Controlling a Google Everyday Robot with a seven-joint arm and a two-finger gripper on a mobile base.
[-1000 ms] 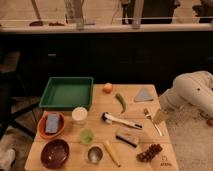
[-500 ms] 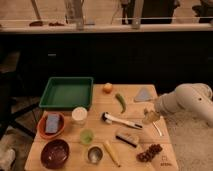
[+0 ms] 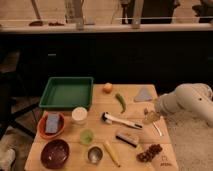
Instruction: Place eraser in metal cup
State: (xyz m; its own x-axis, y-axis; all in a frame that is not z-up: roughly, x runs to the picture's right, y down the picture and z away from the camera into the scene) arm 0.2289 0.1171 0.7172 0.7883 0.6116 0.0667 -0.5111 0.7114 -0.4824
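eraser [image 3: 127, 138]: rectangular block, tan body, dark felt face, flat on pale wooden table [image 3: 135, 102], right of small shiny round metal cup [image 3: 94, 154]. gripper [image 3: 149, 117]: jaws apart, empty, above table's right side.

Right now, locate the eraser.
In the camera view, the eraser lies near-right on the table, below the brush, right of the metal cup; the gripper hovers up-right of it.

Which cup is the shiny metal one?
The metal cup in front, beside the maroon bowl; the white cup and pale green cup sit behind it. The hand hovers far right.
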